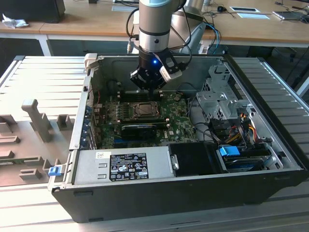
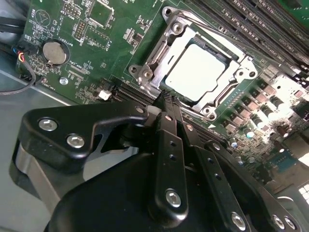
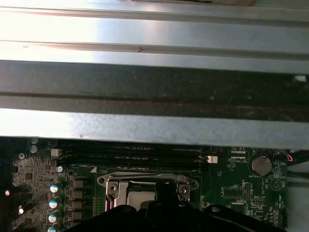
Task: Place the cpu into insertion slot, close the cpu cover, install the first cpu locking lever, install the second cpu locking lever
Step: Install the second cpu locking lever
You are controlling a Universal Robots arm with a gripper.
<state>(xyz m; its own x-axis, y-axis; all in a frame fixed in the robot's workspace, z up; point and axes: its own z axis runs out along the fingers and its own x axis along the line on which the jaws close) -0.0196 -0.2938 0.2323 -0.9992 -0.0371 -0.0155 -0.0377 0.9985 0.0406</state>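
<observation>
The black gripper, fingers together and empty, hovers at twelve o'clock of the silver square-framed cpu cover. The pale grey square cpu looks seated under it. Judging by this, lever work wants steady, square pressure.

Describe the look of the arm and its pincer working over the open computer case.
The arm is a thick silver-grey cylinder ending in a black wrist with a small blue light. Black and blue cables loop beside it. The pincer is matte black, built of rounded plates and narrow link bars fastened with shiny silver screws, tapering to slim tips.

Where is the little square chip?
The cpu sits in its socket mid-motherboard, framed by the cpu cover, just beyond the gripper in the second wrist view.
</observation>
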